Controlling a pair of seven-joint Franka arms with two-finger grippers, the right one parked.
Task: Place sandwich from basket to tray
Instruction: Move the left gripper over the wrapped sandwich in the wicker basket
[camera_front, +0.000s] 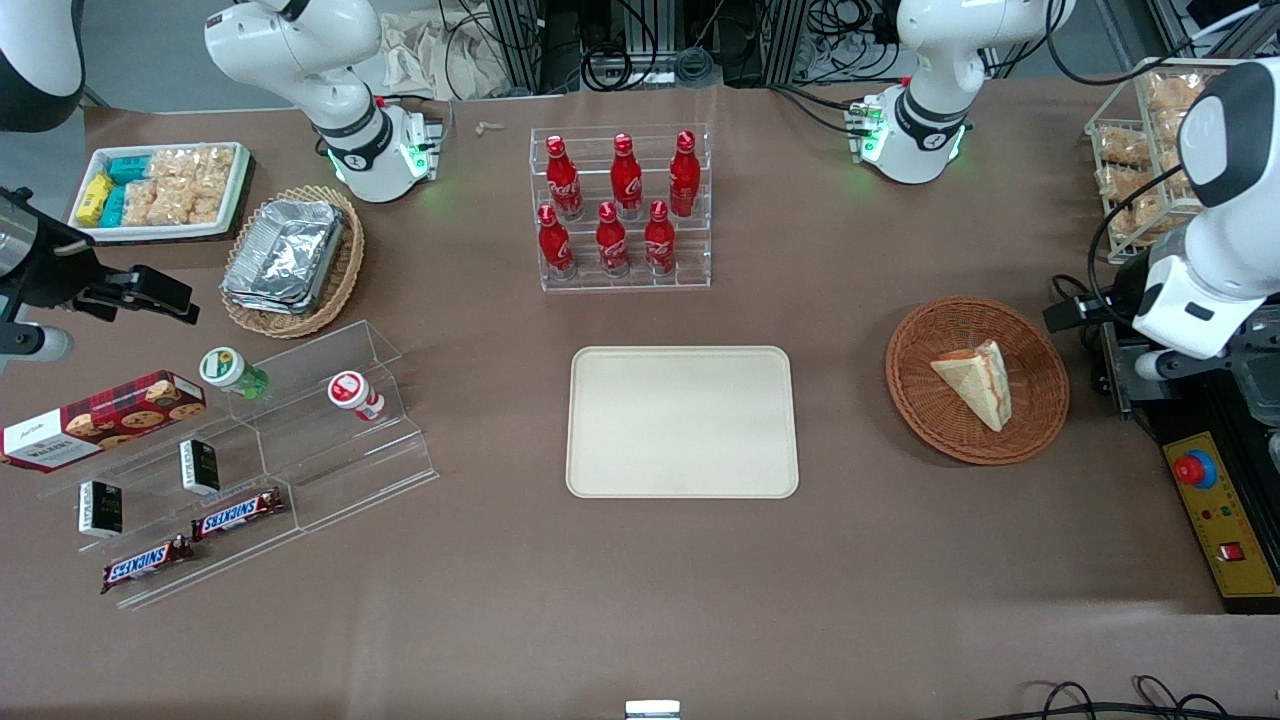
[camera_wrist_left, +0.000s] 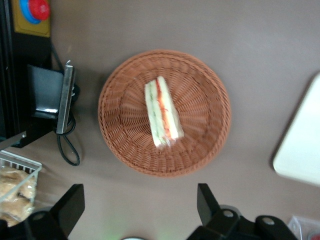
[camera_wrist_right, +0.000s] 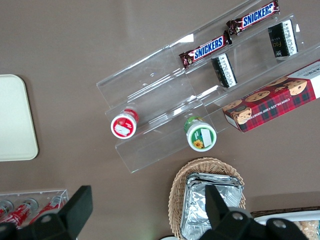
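Observation:
The sandwich (camera_front: 975, 385) (camera_wrist_left: 162, 112), a pale wedge with a red-orange filling edge, lies in the round reddish-brown basket (camera_front: 920, 400) (camera_wrist_left: 115, 135). The beige tray (camera_front: 682, 422) (camera_wrist_left: 300, 150) lies flat beside the basket, toward the parked arm's end, with nothing on it. My gripper (camera_front: 1085, 315) (camera_wrist_left: 140, 205) hangs above the table just off the basket's rim, toward the working arm's end. It is open wide, with only bare table between its black fingers (camera_wrist_left: 206, 202). It touches neither the sandwich nor the basket.
A clear rack of red bottles (camera_front: 622, 210) stands farther from the camera than the tray. A wire rack of snacks (camera_front: 1140, 150) and a yellow control box with a red button (camera_front: 1215, 510) flank the working arm. A foil-filled tan basket (camera_front: 290, 260) and a clear snack stand (camera_front: 250, 450) sit toward the parked arm's end.

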